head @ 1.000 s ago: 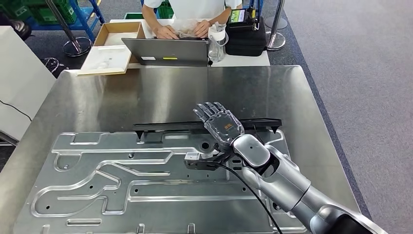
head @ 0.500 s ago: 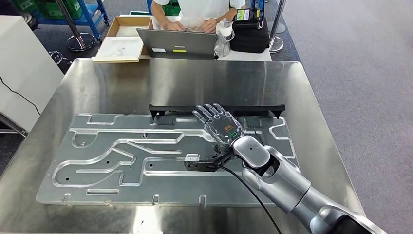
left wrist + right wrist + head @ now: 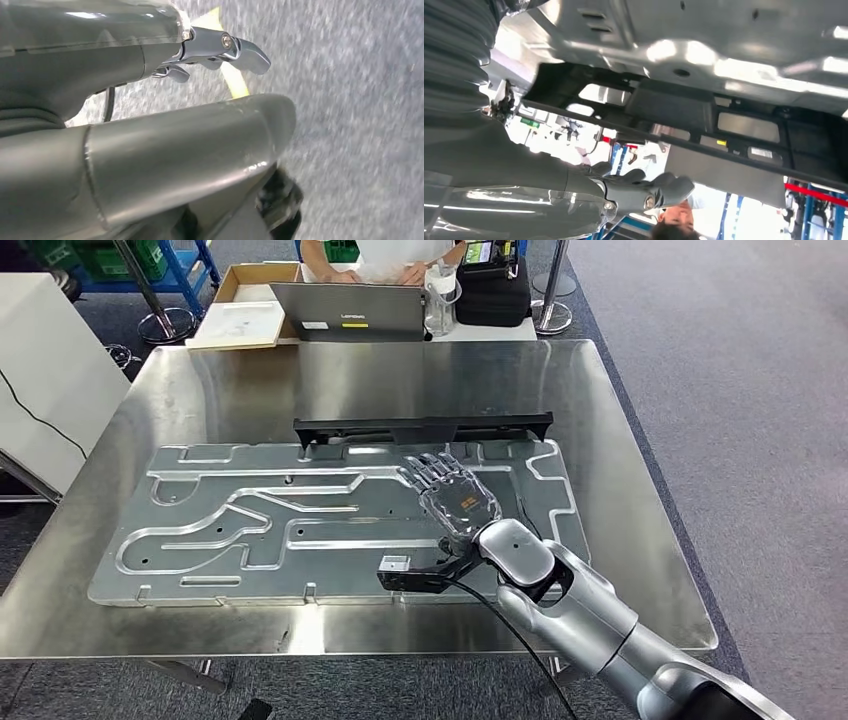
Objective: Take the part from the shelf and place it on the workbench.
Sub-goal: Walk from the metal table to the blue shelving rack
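Hovering over the stamped metal plate (image 3: 330,520) on the steel workbench (image 3: 620,490), right hand (image 3: 455,498) is flat with fingers apart, holding nothing. Black part (image 3: 420,427) lies along the plate's far edge, just beyond the fingertips, not touched. Left hand (image 3: 220,47) hangs over grey carpet; fingers are open.

The workbench (image 3: 640,540) is brushed, reflective steel, the part (image 3: 420,427) matt black plastic, the embossed plate (image 3: 250,530) dull metal.
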{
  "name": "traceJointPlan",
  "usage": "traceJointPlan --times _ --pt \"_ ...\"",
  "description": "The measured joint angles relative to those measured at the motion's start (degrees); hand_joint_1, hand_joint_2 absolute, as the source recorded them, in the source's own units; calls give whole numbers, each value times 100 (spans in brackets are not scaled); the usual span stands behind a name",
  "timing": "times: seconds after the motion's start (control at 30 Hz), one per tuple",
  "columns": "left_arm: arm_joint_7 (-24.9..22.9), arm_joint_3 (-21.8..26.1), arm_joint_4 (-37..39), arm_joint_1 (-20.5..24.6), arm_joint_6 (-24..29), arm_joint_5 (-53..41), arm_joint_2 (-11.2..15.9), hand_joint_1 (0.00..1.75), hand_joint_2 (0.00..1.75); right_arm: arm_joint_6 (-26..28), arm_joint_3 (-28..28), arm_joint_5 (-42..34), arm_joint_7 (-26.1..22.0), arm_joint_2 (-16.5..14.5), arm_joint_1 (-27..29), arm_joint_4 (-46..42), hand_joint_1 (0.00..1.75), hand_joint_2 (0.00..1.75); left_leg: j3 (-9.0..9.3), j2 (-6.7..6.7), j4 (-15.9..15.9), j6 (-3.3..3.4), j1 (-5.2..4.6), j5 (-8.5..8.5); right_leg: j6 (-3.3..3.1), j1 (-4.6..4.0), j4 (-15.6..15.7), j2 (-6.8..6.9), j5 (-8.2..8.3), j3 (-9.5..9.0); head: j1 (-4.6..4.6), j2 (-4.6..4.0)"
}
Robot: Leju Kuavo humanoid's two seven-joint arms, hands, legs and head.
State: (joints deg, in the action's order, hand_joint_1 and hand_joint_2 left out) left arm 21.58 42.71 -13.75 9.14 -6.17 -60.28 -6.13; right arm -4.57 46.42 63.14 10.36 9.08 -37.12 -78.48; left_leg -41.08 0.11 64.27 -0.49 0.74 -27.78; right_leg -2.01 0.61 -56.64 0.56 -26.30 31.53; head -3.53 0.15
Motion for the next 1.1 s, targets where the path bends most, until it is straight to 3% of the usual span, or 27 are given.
traceJointPlan --times 0.03,0.07,0.1,0.13,0.2,0.27,0.3,0.33,0.4,0.43,0.47,0.53,0.57,0.6,0.63,0.7,0.77,0.8,0.83,0.9,0.93,0.97,1.03,1.07,1.1 --pt "-1 -1 0 -1 1 2 -1 0 0 1 0 0 2 -1 5 0 0 87 -73 0 376 -26 10 -273 -7 0 -6 3 76 98 1 0" --pt "-2 -1 0 -1 2 5 0 0 0 5 0 -1 7 -1 14 1 0 44 -113 1 719 -50 20 -413 2 1 -16 5 150 199 1 0" --pt "-4 -1 0 -1 6 10 1 0 0 20 0 -3 14 -1 27 1 0 0 -89 1 948 -70 30 -394 15 3 -32 8 223 306 1 0" --pt "-7 -1 0 -1 10 16 4 0 0 43 0 -7 23 -1 45 1 0 0 16 2 1012 -83 41 -258 34 8 -54 11 293 417 1 0" --pt "-11 -1 0 3 18 31 11 0 0 116 0 -18 37 1 93 -6 0 0 507 1 587 -91 63 8 85 19 -115 12 417 614 2 0" --pt "-13 -3 -2 14 26 58 14 0 0 230 -15 -30 54 5 162 -54 0 0 1154 -12 -248 -60 57 -130 150 10 -185 13 514 741 1 0" --pt "-14 -4 -2 16 30 76 13 0 0 311 -26 -33 71 8 213 -87 0 0 1346 -22 -540 -30 44 -241 185 4 -198 14 566 769 0 0" --pt "-14 -5 -3 9 34 97 13 0 0 407 -41 -34 96 11 283 -126 0 0 1424 -29 -700 11 23 -300 224 -1 -191 17 623 784 -1 0" --pt "-14 -5 -2 -21 52 145 8 0 0 640 -82 -27 145 38 498 -216 0 0 1347 -15 -725 121 23 -214 298 13 -174 12 660 812 -2 0" --pt "-10 -5 -2 -38 66 180 7 0 0 786 -122 -11 170 59 655 -295 0 0 1293 -1 -730 186 28 -145 327 22 -257 3 516 855 -2 0" --pt "-4 -3 -2 -53 83 221 6 0 0 948 -178 15 190 85 838 -398 0 0 1224 12 -740 242 37 -69 348 30 -445 -8 261 922 -3 0" --pt "16 5 -2 -87 120 322 10 0 0 1347 -348 87 232 133 1290 -682 0 0 1049 20 -732 309 22 74 375 34 -1130 -27 -391 1080 -3 0" --pt "30 12 -2 -110 140 377 12 0 0 1568 -464 118 236 153 1548 -845 0 0 958 20 -726 316 9 139 383 33 -1494 -33 -580 1127 -3 0" --pt "45 21 -2 -138 162 433 13 0 0 1798 -602 149 224 168 1840 -1022 0 0 866 18 -715 319 -4 200 382 31 -1760 -37 -621 1116 -2 0" --pt "62 34 -2 -169 183 486 14 0 0 2018 -755 175 192 176 2157 -1209 0 0 777 16 -700 316 -17 255 371 26 -1862 -39 -532 1026 -2 0" --pt "108 76 -2 -244 229 585 15 0 0 2433 -1084 256 91 180 2820 -1639 0 0 620 8 -656 300 -38 346 304 1 -1471 -39 -257 541 -2 0" --pt "158 128 -3 -312 262 668 11 0 0 2787 -1399 333 8 180 3438 -2114 0 0 523 3 -608 262 -64 417 213 -43 -608 -30 -328 -136 -1 0" --pt "179 152 -3 -335 275 702 10 0 0 2935 -1542 357 -14 180 3704 -2333 0 0 506 7 -599 233 -66 454 181 -68 -282 -27 -422 -359 -1 0" --pt "197 173 -4 -355 285 728 10 0 0 3067 -1674 370 -27 180 3949 -2531 0 0 497 14 -604 197 -65 496 156 -86 -87 -25 -492 -472 0 0" --pt "228 225 -5 -396 307 788 20 0 0 3295 -1880 329 -40 177 4391 -2856 0 0 478 23 -615 120 -58 545 106 -81 -6 -12 -408 -437 -1 0" --pt "241 255 -7 -413 315 816 27 0 0 3395 -1955 276 -44 172 4595 -2995 0 0 442 21 -555 90 -56 440 59 -65 12 1 -339 -380 -1 0" --pt "251 281 -9 -435 320 843 34 0 0 3487 -2018 217 -50 166 4775 -3117 0 0 386 17 -409 64 -52 225 18 -46 30 14 -260 -306 -1 0" --pt "263 311 -13 -463 322 867 41 0 0 3586 -2106 139 -67 144 5045 -3300 0 0 244 14 164 22 -26 -402 -34 -38 24 20 -111 -120 1 0" --pt "266 317 -16 -474 322 871 42 0 0 3600 -2139 125 -76 132 5141 -3367 0 0 192 14 514 0 -17 -620 -31 -41 9 18 -36 -14 1 0" --pt "269 325 -21 -477 322 875 42 0 0 3600 -2167 111 -85 117 5221 -3425 0 0 184 14 810 -17 -12 -685 -23 -43 -16 18 42 105 1 0"
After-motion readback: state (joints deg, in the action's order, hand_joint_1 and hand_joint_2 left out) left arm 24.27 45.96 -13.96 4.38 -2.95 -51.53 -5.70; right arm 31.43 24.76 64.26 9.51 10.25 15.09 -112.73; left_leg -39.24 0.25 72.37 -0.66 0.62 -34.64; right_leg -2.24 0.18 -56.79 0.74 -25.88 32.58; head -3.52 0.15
